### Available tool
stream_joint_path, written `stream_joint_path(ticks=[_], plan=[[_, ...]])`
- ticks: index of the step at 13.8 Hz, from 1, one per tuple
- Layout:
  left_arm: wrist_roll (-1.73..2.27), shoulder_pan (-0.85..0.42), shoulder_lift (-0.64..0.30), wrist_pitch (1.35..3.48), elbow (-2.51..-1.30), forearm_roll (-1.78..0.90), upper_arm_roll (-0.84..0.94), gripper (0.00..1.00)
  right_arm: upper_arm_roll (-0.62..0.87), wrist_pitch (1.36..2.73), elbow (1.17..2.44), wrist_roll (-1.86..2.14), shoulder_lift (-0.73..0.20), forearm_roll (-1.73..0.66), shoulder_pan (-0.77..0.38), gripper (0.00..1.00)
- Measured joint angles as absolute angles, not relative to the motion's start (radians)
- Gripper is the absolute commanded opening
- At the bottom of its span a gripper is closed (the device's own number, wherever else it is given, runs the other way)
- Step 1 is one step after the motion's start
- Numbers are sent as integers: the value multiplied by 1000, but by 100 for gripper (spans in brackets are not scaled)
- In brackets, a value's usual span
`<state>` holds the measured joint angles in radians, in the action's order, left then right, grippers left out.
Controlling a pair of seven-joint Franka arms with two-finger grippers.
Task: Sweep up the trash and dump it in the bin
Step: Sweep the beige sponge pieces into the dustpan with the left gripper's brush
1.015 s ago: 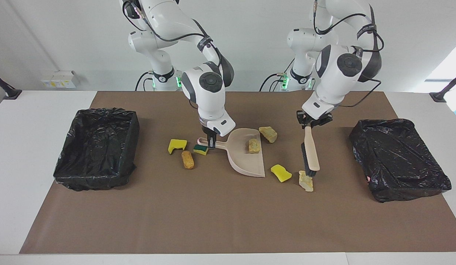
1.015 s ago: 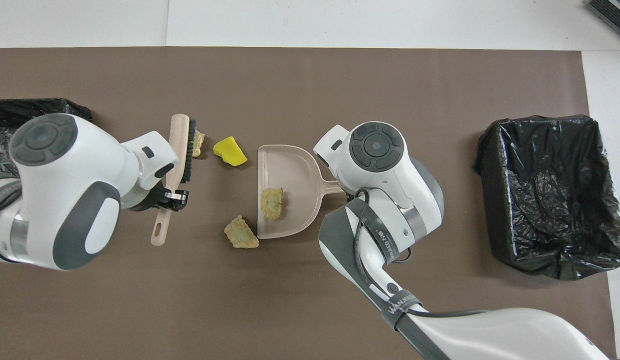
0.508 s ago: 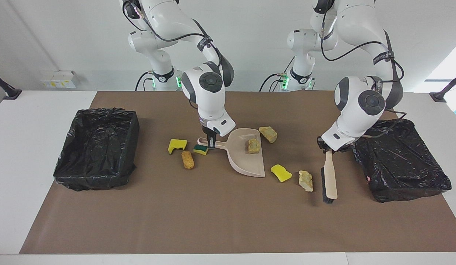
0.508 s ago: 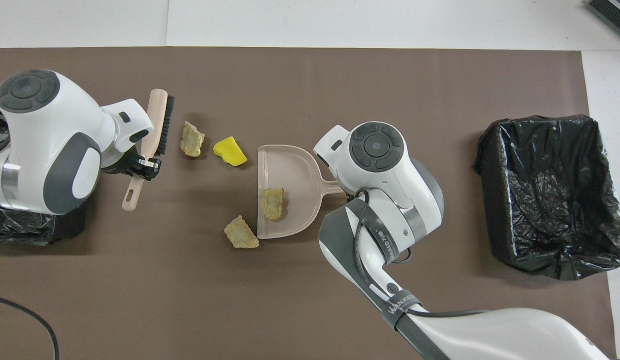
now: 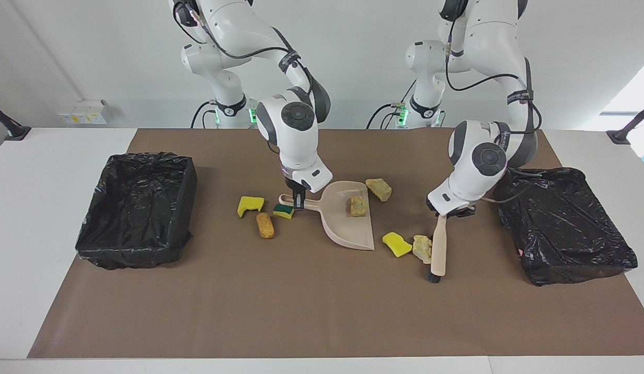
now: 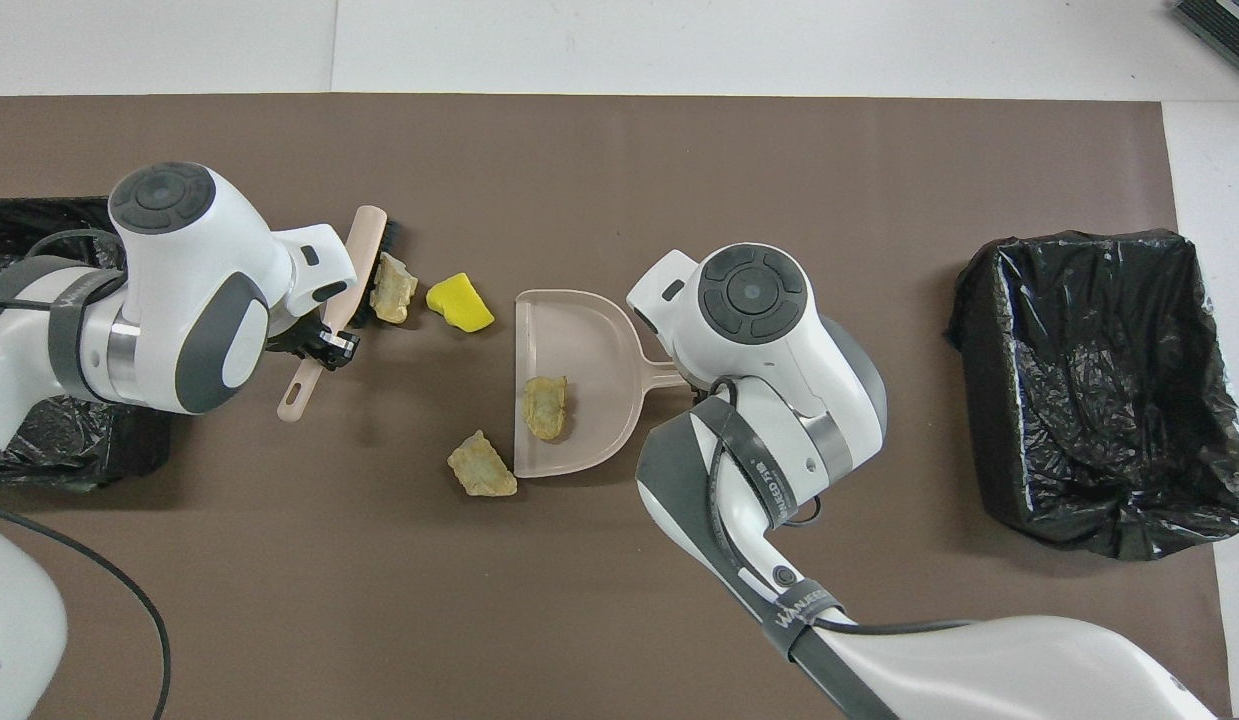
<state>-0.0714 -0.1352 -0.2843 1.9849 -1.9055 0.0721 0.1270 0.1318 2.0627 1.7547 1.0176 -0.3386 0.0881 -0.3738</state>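
Lettering on the right arm's dark wrist band [image 6: 779, 480] is partly legible. Right gripper [image 5: 299, 203] is clenched on the beige dustpan [image 5: 347, 218] handle, mid-desk; one tan chunk [image 5: 358, 205] lies in the pan, another [image 5: 379, 189] beside its rim nearer the robots. Left gripper [image 5: 449, 212] grasps the hand brush [image 5: 438, 249], its bristles against a pale chunk [image 5: 421, 248] beside a yellow sponge [image 5: 396, 244]. Three scraps [image 5: 264, 213] sit by the handle. Black-lined bins [image 5: 137, 208] [image 5: 563, 223] flank both desk ends.
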Motion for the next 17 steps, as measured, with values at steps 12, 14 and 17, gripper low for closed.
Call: stream_joint_path(ticks=[12,14,17], plan=[[236,-371,-67,1861,-2008,-264,107,0,132,2063,1757,1007,-339,88,-378,0],[321,-313,-32,1783,-2008,-277,99,0,132,2063,1757,1028,-338,88,-378,0],[596,-293,-12,1697,-2017,-281,103,0,131,2023,1756,1124,-322,88,-375,0]])
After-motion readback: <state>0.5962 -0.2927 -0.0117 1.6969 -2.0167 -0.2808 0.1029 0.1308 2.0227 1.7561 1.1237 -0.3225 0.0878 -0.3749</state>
